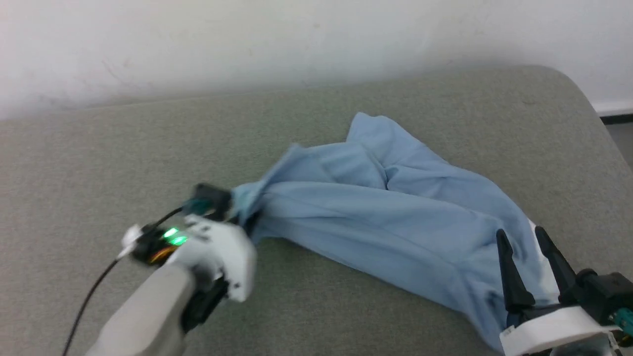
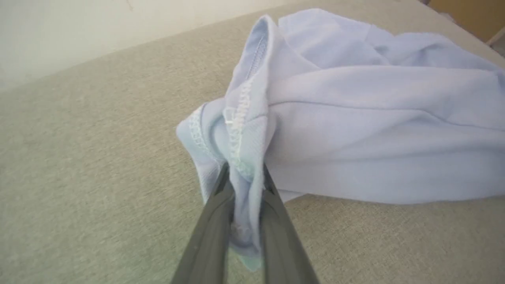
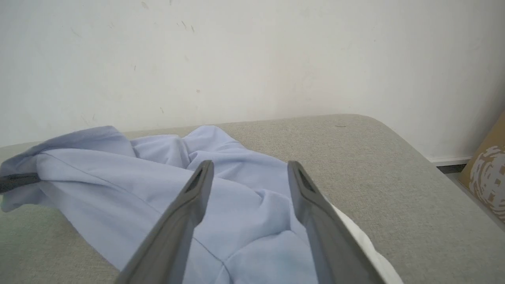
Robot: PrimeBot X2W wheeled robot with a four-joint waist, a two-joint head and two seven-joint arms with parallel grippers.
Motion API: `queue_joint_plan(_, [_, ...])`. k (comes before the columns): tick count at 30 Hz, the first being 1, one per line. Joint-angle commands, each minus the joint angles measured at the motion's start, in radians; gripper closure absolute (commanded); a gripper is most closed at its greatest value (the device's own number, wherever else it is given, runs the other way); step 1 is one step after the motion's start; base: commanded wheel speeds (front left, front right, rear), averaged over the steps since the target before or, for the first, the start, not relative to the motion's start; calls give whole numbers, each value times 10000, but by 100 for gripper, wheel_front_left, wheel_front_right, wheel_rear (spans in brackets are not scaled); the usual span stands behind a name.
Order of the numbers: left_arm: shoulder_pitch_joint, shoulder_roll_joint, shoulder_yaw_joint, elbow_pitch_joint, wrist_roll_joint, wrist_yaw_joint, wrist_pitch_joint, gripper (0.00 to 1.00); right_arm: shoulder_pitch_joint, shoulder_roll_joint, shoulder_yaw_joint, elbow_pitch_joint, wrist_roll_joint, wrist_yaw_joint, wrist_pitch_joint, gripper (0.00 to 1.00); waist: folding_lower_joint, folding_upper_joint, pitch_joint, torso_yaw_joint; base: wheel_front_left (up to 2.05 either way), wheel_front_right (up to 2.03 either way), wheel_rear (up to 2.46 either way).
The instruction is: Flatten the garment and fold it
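My left gripper is clamped on a bunched fold of the shirt. The cloth fills the narrow gap between the two dark fingers, and a white overlock-stitched hem rises just above the tips. In the head view, green lights glow on that wrist and a black cable trails from it toward the lower left.

My right gripper stands with its fingers spread apart and nothing between them. Its tips are over the near right end of the shirt; I cannot tell whether they touch the cloth. A white panel of the garment shows just beside the right-hand finger.

The shirt lies crumpled on a grey-green upholstered cushion, drawn into long folds running from the left gripper's hold across to the right gripper. One loose corner peaks toward the far side. At the held end, the cloth is lifted off the cushion.

Behind the cushion is a scuffed white wall. A brown box with white print stands past the cushion's right edge.
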Motion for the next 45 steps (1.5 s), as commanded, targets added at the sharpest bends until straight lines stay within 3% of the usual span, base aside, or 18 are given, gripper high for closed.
queue_joint_plan(1, [702, 387, 328, -509, -183, 432, -82, 100, 143, 3, -46, -51, 82, -7, -47, 0, -1, 0, -286, 339, 0, 0, 0])
queue_joint_plan(5, [3066, 1453, 1371, -2585, -722, 2070, 34, 100, 353, 3, -193, -147, 87, -7, -28, 0, -1, 0, -429, 730, 0, 0, 0])
queue_joint_plan(10, [5995, 2127, 2298, -4465, -1303, 3921, 296, 100, 572, 3, -452, -339, 12, -7, 81, 0, -1, 0, -533, 1281, 0, 0, 0])
queue_joint_plan(13, [7184, 2283, 2553, -5015, -1541, 4490, 367, 100, 623, 3, -519, -471, -65, -7, 176, 0, -1, 0, -615, 1522, 0, 0, 0])
queue_joint_plan(16, [7730, 2078, 2558, -5431, -1802, 4568, 288, 100, 670, 3, -558, -654, -278, -7, 283, 0, -1, 0, -652, 1723, 0, 0, 0])
queue_joint_plan(17, [7783, 2036, 2558, -5498, -1833, 4570, 253, 79, 671, 3, -567, -701, -288, -7, 321, 0, -1, 0, -655, 1763, 0, 0, 0])
queue_joint_plan(18, [7757, 1984, 2567, -5560, -1838, 4554, 180, 0, 664, 3, -560, -749, -300, -7, 348, 0, -1, 0, -658, 1789, 0, 0, 0])
queue_joint_plan(25, [6109, 1970, 2540, -6024, -1082, 3879, -780, 0, 555, 3, -470, -987, -403, -7, 532, 0, -1, 0, -587, 1632, 0, 0, 0])
queue_joint_plan(31, [3624, 1740, 1757, -5720, -405, 2747, -708, 0, 310, 3, -414, -1050, -353, -7, 575, 0, -1, 0, -218, 1073, 0, 0, 0])
queue_joint_plan(38, [1055, 1332, 570, -3213, -559, 1037, 1022, 0, -66, 3, -312, -901, -272, -7, 499, 0, -1, 0, 469, 171, 0, 0, 0])
queue_joint_plan(45, [-54, 1142, 143, -268, -800, 231, 2075, 0, -293, 3, -265, -468, -40, -7, 265, 0, -1, 0, 911, -522, 0, 0, 0])
